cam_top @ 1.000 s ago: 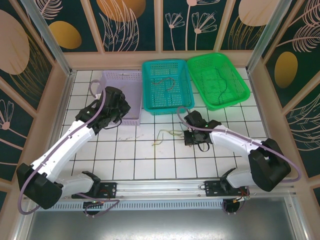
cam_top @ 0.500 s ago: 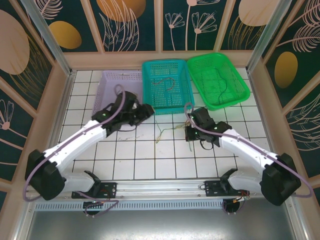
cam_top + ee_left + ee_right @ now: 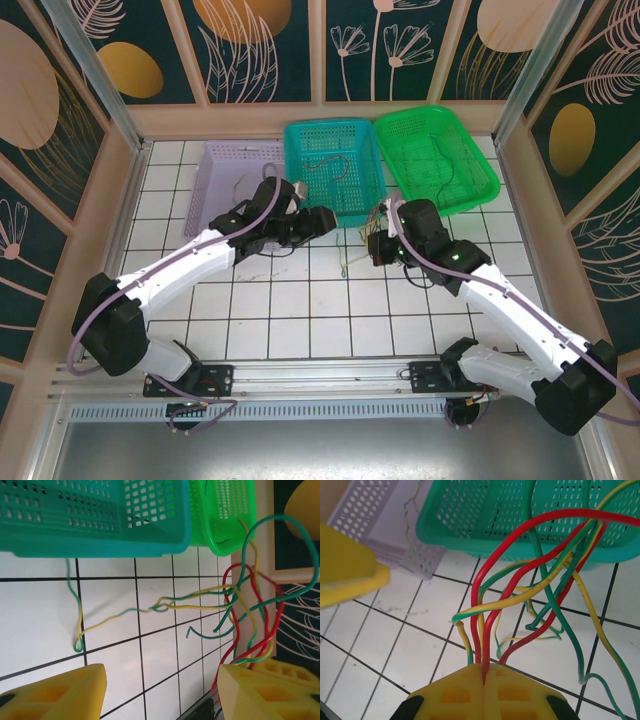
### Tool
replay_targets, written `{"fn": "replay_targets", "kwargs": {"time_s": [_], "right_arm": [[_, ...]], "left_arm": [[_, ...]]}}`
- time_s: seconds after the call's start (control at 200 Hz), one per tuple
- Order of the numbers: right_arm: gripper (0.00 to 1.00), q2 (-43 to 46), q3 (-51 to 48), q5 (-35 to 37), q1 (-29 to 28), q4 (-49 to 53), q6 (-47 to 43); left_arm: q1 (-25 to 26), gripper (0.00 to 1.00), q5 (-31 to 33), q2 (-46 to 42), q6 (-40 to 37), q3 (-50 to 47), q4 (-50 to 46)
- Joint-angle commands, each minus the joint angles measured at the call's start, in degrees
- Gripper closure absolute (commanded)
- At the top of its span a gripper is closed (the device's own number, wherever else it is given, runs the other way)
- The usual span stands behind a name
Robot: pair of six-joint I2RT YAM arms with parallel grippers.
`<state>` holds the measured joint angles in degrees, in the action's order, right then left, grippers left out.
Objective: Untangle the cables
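Note:
The cables [image 3: 520, 580] are a tangled bunch of red, green and yellow-green wires. My right gripper [image 3: 484, 676] is shut on several of them, holding the bunch above the tiles just in front of the teal basket [image 3: 335, 170]. Loose ends [image 3: 347, 262] hang down to the floor. My left gripper [image 3: 322, 220] stands open just left of the bunch, with nothing between its yellow fingers [image 3: 55, 692]. In the left wrist view the cables [image 3: 160, 605] trail across the tiles and loop up at the right. One left finger [image 3: 345, 565] shows in the right wrist view.
Three baskets stand at the back: a purple one [image 3: 235, 165], the teal one holding a thin wire [image 3: 330, 165], and a green one [image 3: 440, 155] holding a dark wire. The cell's walls close in on both sides.
My left arm swung right from the purple basket to beside the bunch and opened its jaws. My right gripper lifted the cables and carried them toward the teal basket.

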<state>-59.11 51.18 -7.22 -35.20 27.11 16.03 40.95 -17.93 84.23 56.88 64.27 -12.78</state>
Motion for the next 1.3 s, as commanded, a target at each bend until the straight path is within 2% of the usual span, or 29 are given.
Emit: {"fn": "replay_targets", "kwargs": {"time_s": [0.0,0.155,0.18,0.29,0.45,0.546,0.621,0.721,0.801,1.056,1.181,1.296], "right_arm": [[1.00,0.7,3.8,-2.5,1.9,-0.5,2.8],[1.00,0.3,8.3,-6.1,3.5,-1.1,6.8],[1.00,0.3,9.0,-6.5,5.1,-1.3,7.2],[1.00,-0.7,12.8,-7.7,5.6,-0.8,8.3],[1.00,-3.0,18.2,-9.1,6.0,1.2,9.7],[1.00,-3.5,19.5,-9.9,5.9,1.1,10.9],[1.00,-3.6,19.8,-10.4,5.9,0.8,11.9],[1.00,-3.5,19.4,-11.4,5.9,0.2,13.1],[1.00,-3.2,18.9,-12.1,5.9,-0.3,14.2],[1.00,-2.5,19.8,-13.1,5.9,-0.2,15.9],[1.00,-2.3,20.1,-13.9,5.9,0.3,16.5],[1.00,-1.5,19.6,-14.0,5.9,0.3,17.0]], "left_arm": [[0.6,0.39,-1.6,0.2,-1.9,-0.2,1.1],[1.5,0.43,-1.9,-1.4,-2.8,-4.1,4.9],[1.6,0.43,-1.4,-1.5,-3.4,-4.7,4.9],[1.6,0.38,0.1,-2.2,-3.5,-7.7,6.8],[1.7,0.25,1.2,-3.1,1.5,-11.5,12.7],[1.7,0.07,2.6,-4.0,6.6,-12.8,17.1],[1.8,0.01,4.4,-5.0,10.4,-13.2,19.9],[1.8,0.02,5.8,-5.9,14.8,-13.5,23.1],[1.8,0.04,4.3,-4.5,16.5,-13.0,24.6],[2.1,0.13,2.1,2.8,12.0,-5.6,13.9],[2.7,0.14,0.4,6.0,12.2,-3.6,14.5],[3.9,0.22,-0.1,9.7,11.9,-0.7,14.4]]}}
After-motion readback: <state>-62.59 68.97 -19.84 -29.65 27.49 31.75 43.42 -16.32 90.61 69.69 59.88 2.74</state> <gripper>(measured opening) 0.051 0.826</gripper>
